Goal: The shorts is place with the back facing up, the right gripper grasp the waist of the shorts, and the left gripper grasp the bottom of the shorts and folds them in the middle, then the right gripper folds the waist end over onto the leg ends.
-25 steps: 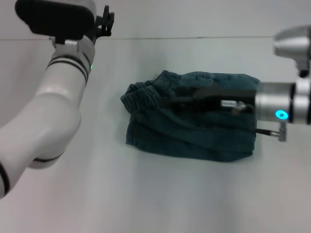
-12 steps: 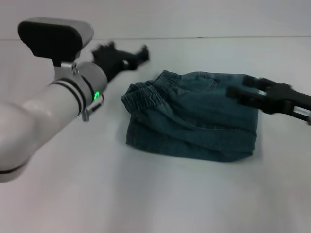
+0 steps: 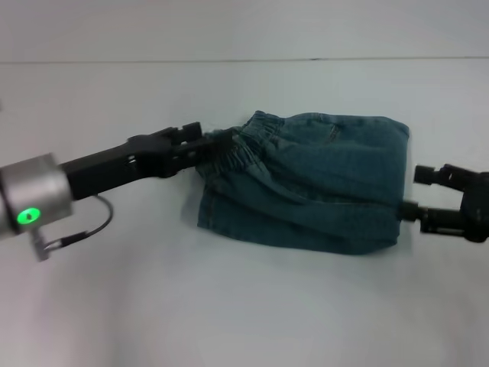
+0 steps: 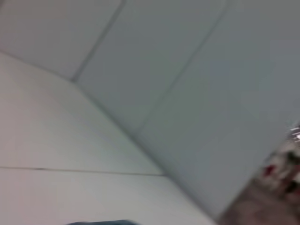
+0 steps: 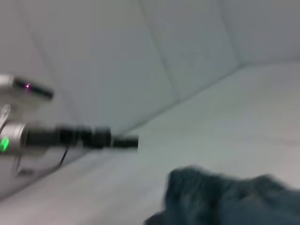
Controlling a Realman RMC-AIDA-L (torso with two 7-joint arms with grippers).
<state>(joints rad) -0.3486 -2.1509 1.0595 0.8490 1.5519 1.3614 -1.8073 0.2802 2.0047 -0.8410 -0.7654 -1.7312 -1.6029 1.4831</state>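
left gripper (image 3: 216, 145) | at waist (image 3: 233, 149) | shorts (image 3: 306, 183) beside it

Plain white table (image 3: 252, 306), grey wall (image 4: 197, 70)

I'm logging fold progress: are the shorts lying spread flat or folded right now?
Folded. The shorts lie as a compact doubled bundle on the table, upper layer creased diagonally over the lower, ruched waist beside the left gripper.

Blue denim shorts (image 3: 306, 183) – black grippers, white table (image 3: 244, 306).
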